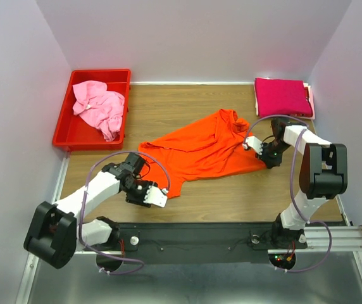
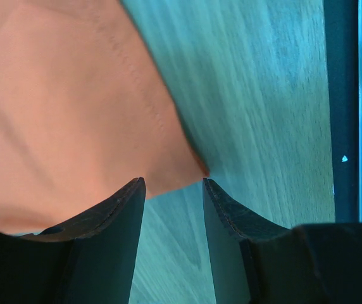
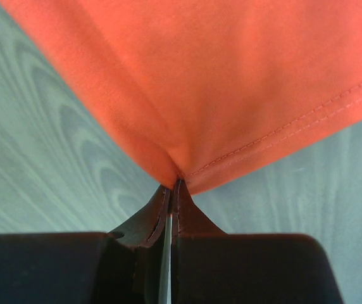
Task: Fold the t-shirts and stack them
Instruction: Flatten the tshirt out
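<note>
The orange t-shirt (image 1: 200,149) is spread, rumpled and only partly flattened, across the middle of the wooden bench (image 1: 231,196). On the right arm (image 1: 301,142) the jaws are seen pressed together on a pinch of the shirt's hemmed edge (image 3: 219,82), at the garment's right side; the cloth is drawn into a small peak where it is held. On the left arm (image 1: 95,190) the jaws are parted and nothing is clamped between them. They are set low over the bench at the shirt's near left corner, and in the left wrist view the tip of that corner (image 2: 61,95) lies just ahead of the gap (whether it touches a finger cannot be told).

The magenta t-shirt (image 1: 282,96) is found folded into a neat rectangle at the far right corner of the bench. The light pink t-shirt (image 1: 99,106) is heaped, unfolded, inside the red bin (image 1: 67,136) at the far left.
</note>
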{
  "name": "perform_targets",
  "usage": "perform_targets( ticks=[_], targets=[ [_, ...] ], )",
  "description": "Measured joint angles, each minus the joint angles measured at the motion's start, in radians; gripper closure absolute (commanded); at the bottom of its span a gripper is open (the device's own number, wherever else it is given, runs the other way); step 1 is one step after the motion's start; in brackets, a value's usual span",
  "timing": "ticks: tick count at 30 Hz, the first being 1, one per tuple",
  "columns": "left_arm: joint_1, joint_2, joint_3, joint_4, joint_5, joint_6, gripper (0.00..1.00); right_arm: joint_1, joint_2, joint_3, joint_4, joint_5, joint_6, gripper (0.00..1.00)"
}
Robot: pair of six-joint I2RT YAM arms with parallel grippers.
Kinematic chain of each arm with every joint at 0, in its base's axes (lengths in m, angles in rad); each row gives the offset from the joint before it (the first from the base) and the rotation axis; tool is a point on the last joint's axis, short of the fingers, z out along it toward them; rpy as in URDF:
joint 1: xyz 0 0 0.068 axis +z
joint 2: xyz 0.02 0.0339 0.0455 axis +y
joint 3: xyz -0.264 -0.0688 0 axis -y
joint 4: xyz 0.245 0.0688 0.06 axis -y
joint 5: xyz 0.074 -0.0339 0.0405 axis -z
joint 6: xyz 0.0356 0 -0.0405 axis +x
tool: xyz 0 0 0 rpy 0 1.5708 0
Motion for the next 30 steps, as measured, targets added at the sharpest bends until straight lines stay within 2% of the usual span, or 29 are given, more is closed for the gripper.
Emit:
perform_targets(
  ticks=[5,22,24,25,26,28,30],
  targets=[
    [-0.023,0.066,-0.005,0.014,-0.037,0.004,0.48,0.0,0.0,0.0,-0.032,0.006,0.006,1.0],
    [-0.056,0.086,-0.005,0.023,-0.064,-0.004,0.49,0.0,0.042,0.045,-0.09,0.017,0.032,0.99],
    [-0.056,0.094,-0.003,0.027,-0.065,-0.021,0.58,0.0,0.043,0.047,-0.093,0.017,0.034,1.0],
    [-0.056,0.097,-0.002,0.029,-0.065,-0.035,0.67,0.0,0.043,0.047,-0.094,0.017,0.034,1.0],
    [-0.057,0.103,-0.002,0.031,-0.066,-0.055,0.83,0.0,0.043,0.047,-0.094,0.017,0.034,1.0],
    [-0.059,0.109,0.0,0.039,-0.063,-0.079,0.97,0.0,0.043,0.047,-0.097,0.017,0.035,1.0],
    [-0.058,0.117,0.008,0.076,-0.063,-0.113,1.0,0.0,0.043,0.047,-0.101,0.016,0.04,1.0]
  ],
)
